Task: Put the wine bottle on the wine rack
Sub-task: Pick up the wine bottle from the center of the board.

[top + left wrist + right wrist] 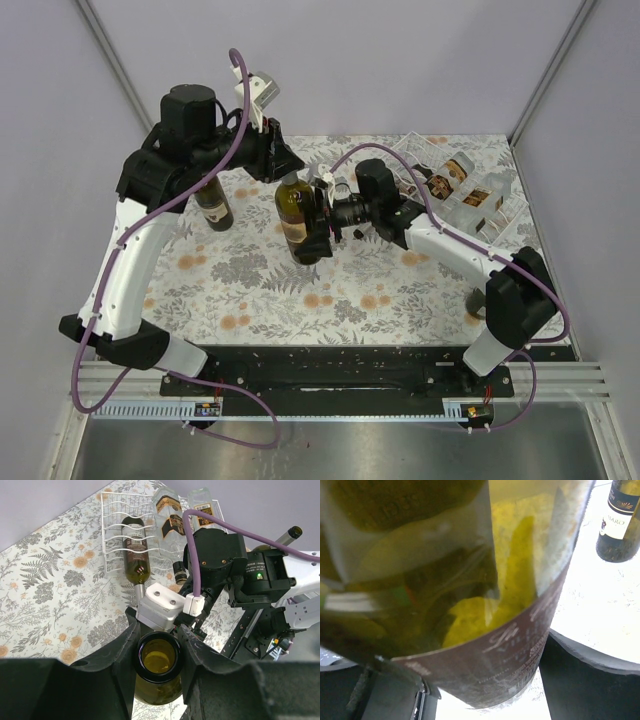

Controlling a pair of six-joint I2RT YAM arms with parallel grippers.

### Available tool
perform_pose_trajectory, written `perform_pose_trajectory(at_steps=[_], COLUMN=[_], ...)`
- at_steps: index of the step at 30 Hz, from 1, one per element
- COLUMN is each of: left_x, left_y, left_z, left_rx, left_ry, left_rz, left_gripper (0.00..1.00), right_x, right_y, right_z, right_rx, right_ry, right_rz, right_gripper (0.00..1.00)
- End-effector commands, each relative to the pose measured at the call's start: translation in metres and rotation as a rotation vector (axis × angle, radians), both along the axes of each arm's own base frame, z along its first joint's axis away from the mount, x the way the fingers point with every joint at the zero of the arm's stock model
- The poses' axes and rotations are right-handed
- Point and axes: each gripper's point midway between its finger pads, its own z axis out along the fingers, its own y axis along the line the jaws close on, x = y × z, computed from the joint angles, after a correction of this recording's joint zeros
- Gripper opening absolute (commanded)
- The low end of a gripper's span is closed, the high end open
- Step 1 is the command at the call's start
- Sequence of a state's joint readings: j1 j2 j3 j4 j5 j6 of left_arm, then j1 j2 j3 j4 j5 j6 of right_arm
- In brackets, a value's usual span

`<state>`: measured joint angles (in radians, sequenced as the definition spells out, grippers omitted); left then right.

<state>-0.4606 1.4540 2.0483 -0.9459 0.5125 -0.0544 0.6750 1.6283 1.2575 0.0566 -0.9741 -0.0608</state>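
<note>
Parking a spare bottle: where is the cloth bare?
Bare: near cloth between the held wine bottle and the black base plate. Crowded: far right at the wine rack, far left by the dark bottle.

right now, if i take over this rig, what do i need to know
Left gripper: shut on the neck of the wine bottle, which is upright at mid-table.
Right gripper: its jaws straddle the bottle's body; I cannot tell whether they press on it.
Wine rack: at the far right of the table, with several bottles lying in it.
Second dark bottle: standing on the table to the left.
Done: the bottle is gripped at the neck.
Left: carry it to the rack and lay it in a free cradle.
</note>
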Motion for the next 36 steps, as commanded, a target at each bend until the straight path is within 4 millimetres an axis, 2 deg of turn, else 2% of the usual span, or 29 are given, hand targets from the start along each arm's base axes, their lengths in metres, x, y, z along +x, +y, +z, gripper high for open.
perform_pose_trajectory(at_steps=[1, 4, 6, 8, 15, 17, 20, 21, 24, 29, 32, 36], left_x=[-0.019, -0.018, -0.019, -0.019, -0.021, -0.020, -0.020, -0.020, -0.020, -0.016, -0.016, -0.017], left_y=[-0.007, -0.008, -0.008, -0.007, 0.000, 0.003, 0.008, 0.009, 0.011, 0.015, 0.019, 0.022], left_z=[0.050, 0.049, 0.049, 0.050, 0.050, 0.048, 0.045, 0.044, 0.035, 0.021, 0.019, 0.018], left_rx=[-0.147, -0.149, -0.150, -0.148, -0.132, -0.122, -0.102, -0.092, -0.059, 0.002, 0.026, 0.044], left_ry=[-0.119, -0.113, -0.114, -0.121, -0.152, -0.165, -0.182, -0.185, -0.185, -0.204, -0.220, -0.237], left_rz=[-0.055, -0.059, -0.062, -0.056, -0.042, -0.037, -0.030, -0.030, -0.038, -0.044, -0.033, -0.030], left_gripper=[0.00, 0.00, 0.00, 0.00, 0.00, 0.00, 0.02, 0.09, 0.21, 0.33, 0.48, 0.63], right_x=[-0.006, -0.008, -0.009, -0.011, -0.015, -0.016, -0.015, -0.016, -0.016, -0.016, -0.016, -0.016], right_y=[0.007, 0.008, 0.008, 0.008, 0.004, 0.002, -0.003, -0.005, -0.012, -0.023, -0.029, -0.034], right_z=[0.015, 0.018, 0.021, 0.021, 0.024, 0.026, 0.028, 0.030, 0.031, 0.036, 0.035, 0.033], right_rx=[0.074, 0.079, 0.083, 0.081, 0.068, 0.063, 0.046, 0.045, 0.018, -0.003, -0.031, -0.051], right_ry=[-0.030, 0.001, 0.000, 0.002, 0.004, -0.025, -0.036, -0.051, -0.058, -0.087, -0.106, -0.124], right_rz=[0.039, 0.047, 0.054, 0.065, 0.078, 0.078, 0.068, 0.066, 0.058, 0.047, 0.041, 0.031], right_gripper=[0.89, 0.82, 0.71, 0.60, 0.09, 0.00, 0.00, 0.00, 0.00, 0.00, 0.00, 0.00])
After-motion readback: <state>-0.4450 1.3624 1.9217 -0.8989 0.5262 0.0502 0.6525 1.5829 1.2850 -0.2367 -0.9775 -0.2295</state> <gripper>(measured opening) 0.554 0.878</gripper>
